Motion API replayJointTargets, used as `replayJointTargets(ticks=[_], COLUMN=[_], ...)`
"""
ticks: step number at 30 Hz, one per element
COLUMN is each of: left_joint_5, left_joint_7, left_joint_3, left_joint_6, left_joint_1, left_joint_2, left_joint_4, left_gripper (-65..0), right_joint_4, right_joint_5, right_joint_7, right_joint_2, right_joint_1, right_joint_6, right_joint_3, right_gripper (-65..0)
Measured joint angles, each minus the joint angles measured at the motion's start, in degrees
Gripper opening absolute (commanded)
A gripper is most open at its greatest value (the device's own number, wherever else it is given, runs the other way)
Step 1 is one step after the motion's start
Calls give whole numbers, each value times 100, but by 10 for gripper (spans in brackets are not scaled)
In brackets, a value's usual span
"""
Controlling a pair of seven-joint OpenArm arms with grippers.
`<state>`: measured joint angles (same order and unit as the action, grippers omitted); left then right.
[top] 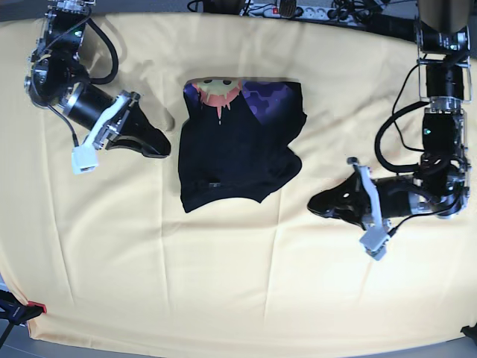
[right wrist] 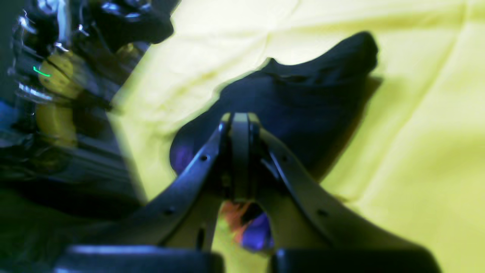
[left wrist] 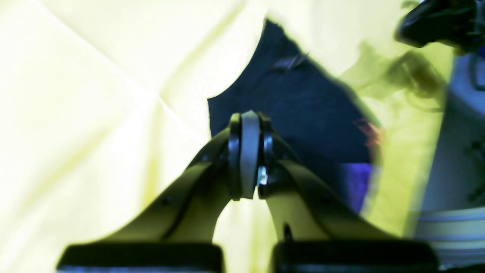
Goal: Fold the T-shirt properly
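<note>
The black T-shirt (top: 235, 153) lies partly folded in the middle of the table, with its purple hexagon and orange-yellow print (top: 223, 95) turned up along the far edge. It also shows in the left wrist view (left wrist: 303, 110) and the right wrist view (right wrist: 303, 102). My left gripper (top: 313, 203) is shut and empty, raised just right of the shirt and apart from it; its jaws are pressed together in its own view (left wrist: 248, 125). My right gripper (top: 165, 149) is shut and empty just left of the shirt, also seen in its own view (right wrist: 239, 121).
A pale yellow cloth (top: 223, 283) covers the whole table and has creases. A power strip and cables (top: 291, 9) lie along the back edge. A small red-tipped clamp (top: 30, 307) sits at the front left corner.
</note>
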<state>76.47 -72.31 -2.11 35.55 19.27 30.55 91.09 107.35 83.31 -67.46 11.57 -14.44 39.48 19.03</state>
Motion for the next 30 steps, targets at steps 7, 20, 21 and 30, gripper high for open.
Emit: replayJointTargets(ticks=[7, 20, 21, 30], left_joint_5=[675, 710, 713, 713], left_joint_7=[-855, -809, -811, -782], left_joint_3=[-1001, -2518, -2649, -3797], left_joint_6=[-83, -216, -214, -295], left_joint_1=[-1056, -4181, -4516, -7685], left_joint_2=[-39, 551, 588, 682], left_joint_4=[70, 2649, 2868, 3523], left_gripper=[-650, -650, -650, -650], right_joint_4=[197, 2465, 2463, 2448], right_joint_5=[-59, 33, 9, 31], right_joint_7=[-678, -636, -640, -1255], right_joint_2=[0, 7, 7, 33], right_joint_1=[-498, -3027, -3228, -5023], right_joint_6=[17, 39, 39, 42], right_joint_3=[750, 2511, 2627, 2999], right_gripper=[-650, -650, -650, -650])
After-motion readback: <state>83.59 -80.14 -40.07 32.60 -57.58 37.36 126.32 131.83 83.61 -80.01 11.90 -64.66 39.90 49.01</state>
